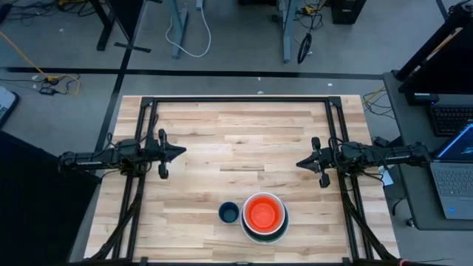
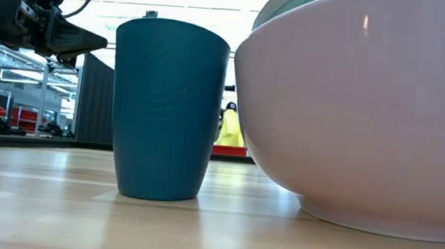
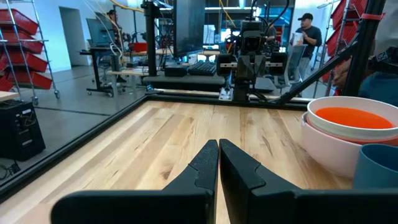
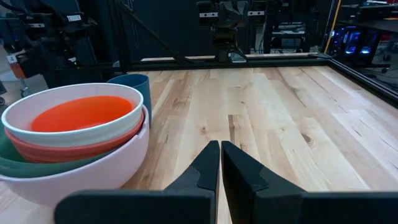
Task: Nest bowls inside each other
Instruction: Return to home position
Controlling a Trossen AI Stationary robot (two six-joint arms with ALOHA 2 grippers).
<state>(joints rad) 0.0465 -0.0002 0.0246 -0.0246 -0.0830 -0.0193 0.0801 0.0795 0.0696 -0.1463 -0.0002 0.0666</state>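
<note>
A stack of nested bowls (image 1: 264, 216) stands near the table's front edge: a large white bowl (image 4: 81, 174) holds a green one (image 4: 12, 163), a red one (image 4: 74, 149), a smaller white one (image 4: 74, 127) and an orange one (image 4: 81, 112). Just left of the stack, a tall dark blue cup-shaped bowl (image 1: 228, 213) rests upright on its base on the table. My left gripper (image 1: 182, 152) is shut at the table's left side. My right gripper (image 1: 299, 163) is shut at the right side. Both hang above the wood, far from the bowls.
A black metal frame (image 1: 240, 100) runs round the tabletop. Bare wood lies between the two grippers and toward the far edge. A laptop (image 1: 454, 166) sits beyond the table's right edge. People stand in the room behind the table (image 3: 306, 34).
</note>
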